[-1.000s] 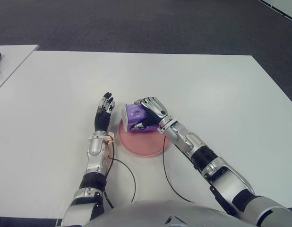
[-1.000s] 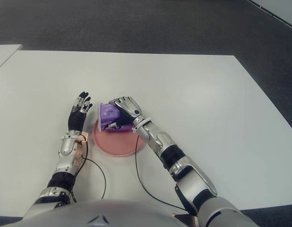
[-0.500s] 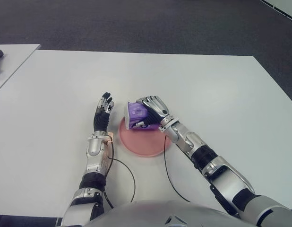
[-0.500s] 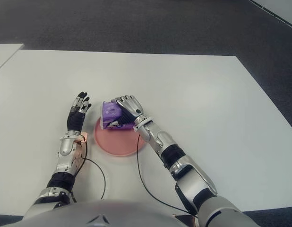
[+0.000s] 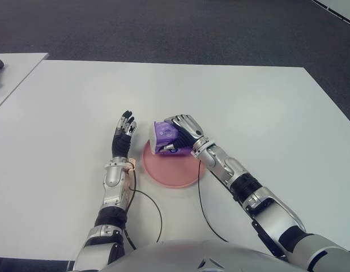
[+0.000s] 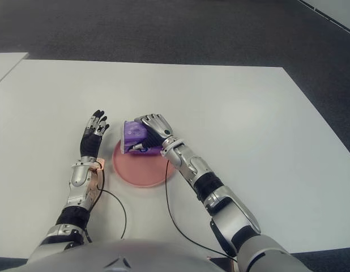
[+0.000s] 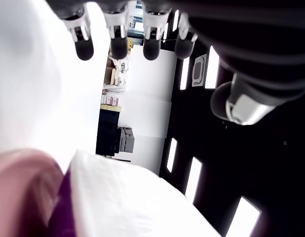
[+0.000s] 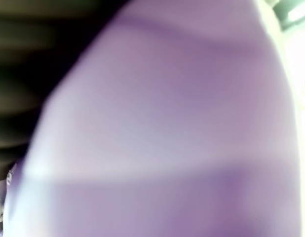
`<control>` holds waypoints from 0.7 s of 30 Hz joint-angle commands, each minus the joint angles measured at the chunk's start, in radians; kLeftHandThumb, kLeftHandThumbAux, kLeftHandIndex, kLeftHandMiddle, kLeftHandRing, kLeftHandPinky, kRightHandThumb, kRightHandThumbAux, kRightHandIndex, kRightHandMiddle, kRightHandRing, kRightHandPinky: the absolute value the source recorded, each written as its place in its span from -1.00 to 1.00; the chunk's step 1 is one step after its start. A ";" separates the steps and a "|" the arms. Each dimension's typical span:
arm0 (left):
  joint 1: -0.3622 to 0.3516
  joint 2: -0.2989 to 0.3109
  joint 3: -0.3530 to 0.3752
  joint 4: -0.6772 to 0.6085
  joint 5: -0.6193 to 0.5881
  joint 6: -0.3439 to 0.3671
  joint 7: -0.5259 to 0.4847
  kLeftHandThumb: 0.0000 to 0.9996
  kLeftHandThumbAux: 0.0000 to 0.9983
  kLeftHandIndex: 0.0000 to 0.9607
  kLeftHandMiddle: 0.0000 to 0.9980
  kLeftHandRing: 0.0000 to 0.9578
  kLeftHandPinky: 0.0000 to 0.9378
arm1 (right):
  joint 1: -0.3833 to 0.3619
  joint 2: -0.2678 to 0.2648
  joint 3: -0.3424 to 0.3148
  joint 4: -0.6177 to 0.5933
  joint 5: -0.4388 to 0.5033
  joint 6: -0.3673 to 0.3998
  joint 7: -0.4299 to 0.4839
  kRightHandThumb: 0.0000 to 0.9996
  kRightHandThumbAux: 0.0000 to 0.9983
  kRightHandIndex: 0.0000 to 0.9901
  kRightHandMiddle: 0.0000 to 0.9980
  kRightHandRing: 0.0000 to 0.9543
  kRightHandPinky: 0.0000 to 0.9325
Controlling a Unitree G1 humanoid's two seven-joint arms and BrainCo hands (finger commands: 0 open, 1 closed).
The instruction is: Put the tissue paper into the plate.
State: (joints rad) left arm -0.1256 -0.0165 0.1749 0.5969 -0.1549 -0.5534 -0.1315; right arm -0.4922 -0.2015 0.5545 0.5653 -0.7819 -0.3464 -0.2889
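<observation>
Tissue paper [image 5: 163,136]: purple soft pack, clasped in right hand [image 5: 182,131], fingers curled over top and right side; poised at far edge of plate [image 5: 169,170], seemingly tilted, whether touching the rim not discernible. Grip from above judged to leave underside free for setting down flat. Plate: pink, round, shallow, on white counter [image 5: 248,107], centre bare, near the robot's body. Left hand [image 5: 123,137]: just left of plate, fingers straight and spread, holding nothing, apparently clear of the drop zone. Task status, by judgement: pack not yet released; a short move nearward and a lowering needed before release over plate centre.
</observation>
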 commanded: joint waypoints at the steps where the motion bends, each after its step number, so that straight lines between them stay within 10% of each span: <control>1: 0.001 0.003 -0.004 0.017 0.001 0.005 -0.005 -1.00 -0.13 -1.00 -1.00 -1.00 -1.00 | 0.029 -0.012 -0.010 0.009 0.034 -0.015 0.036 0.49 0.42 -0.11 0.72 0.78 0.79; 9: -0.002 0.007 -0.005 0.022 0.004 -0.001 -0.008 -1.00 -0.11 -1.00 -1.00 -1.00 -1.00 | 0.043 -0.048 -0.008 -0.023 0.026 -0.028 0.061 0.46 0.42 -0.11 0.55 0.60 0.41; 15: -0.005 0.005 -0.004 0.026 -0.001 -0.007 -0.011 -1.00 -0.09 -1.00 -1.00 -1.00 -1.00 | 0.037 -0.106 0.016 -0.074 0.007 0.003 0.217 0.39 0.43 -0.15 -0.01 -0.04 -0.13; 21: -0.007 0.004 -0.005 0.028 0.005 -0.008 -0.003 -1.00 -0.11 -1.00 -1.00 -1.00 -1.00 | 0.024 -0.160 0.039 -0.121 0.002 0.027 0.409 -0.33 0.00 -0.80 -0.78 -0.82 -0.81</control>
State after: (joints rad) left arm -0.1340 -0.0145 0.1750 0.6096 -0.1542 -0.5547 -0.1325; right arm -0.4893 -0.3110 0.5615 0.4353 -0.7634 -0.3553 -0.0220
